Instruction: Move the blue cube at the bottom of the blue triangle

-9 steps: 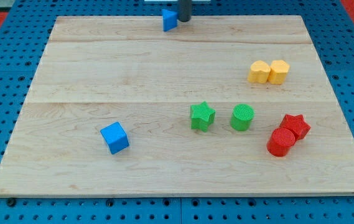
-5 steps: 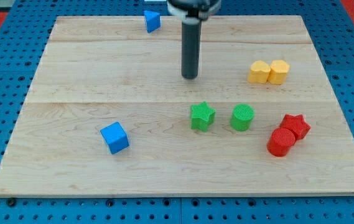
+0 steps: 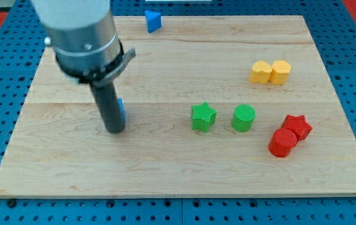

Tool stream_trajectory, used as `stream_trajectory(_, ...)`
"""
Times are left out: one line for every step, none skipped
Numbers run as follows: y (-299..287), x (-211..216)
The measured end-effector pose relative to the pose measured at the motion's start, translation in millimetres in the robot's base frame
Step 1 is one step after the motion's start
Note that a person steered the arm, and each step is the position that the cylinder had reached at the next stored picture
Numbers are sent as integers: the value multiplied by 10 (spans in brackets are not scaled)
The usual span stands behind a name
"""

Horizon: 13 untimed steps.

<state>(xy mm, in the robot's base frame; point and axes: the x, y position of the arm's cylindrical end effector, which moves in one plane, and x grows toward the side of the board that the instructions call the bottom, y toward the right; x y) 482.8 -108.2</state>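
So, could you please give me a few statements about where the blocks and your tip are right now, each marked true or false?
1. My tip is at the view's left, with the blue cube mostly hidden behind the rod. True.
2. The blue triangle lies at the view's bottom edge. False: it is at the top edge of the board.
3. The two yellow blocks sit side by side, touching. True.
4. The red star stands alone, far from the red cylinder. False: they touch.
5. The green star is at the view's right of the green cylinder. False: it is on its left.
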Motion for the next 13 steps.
stream_trajectory(21, -526)
stream_trajectory(21, -1056)
stream_trajectory(55, -1379)
stream_trajectory(73, -1085)
stream_trajectory(-492, -1085)
stream_trajectory(-864, -1124)
stream_trajectory(-204, -1480)
stream_trajectory(384, -1748)
stream_trajectory(478, -1445)
stream_trajectory(766, -1317)
stream_trajectory(895, -1524)
stream_trajectory(712, -1695)
stream_trajectory(535, -1846)
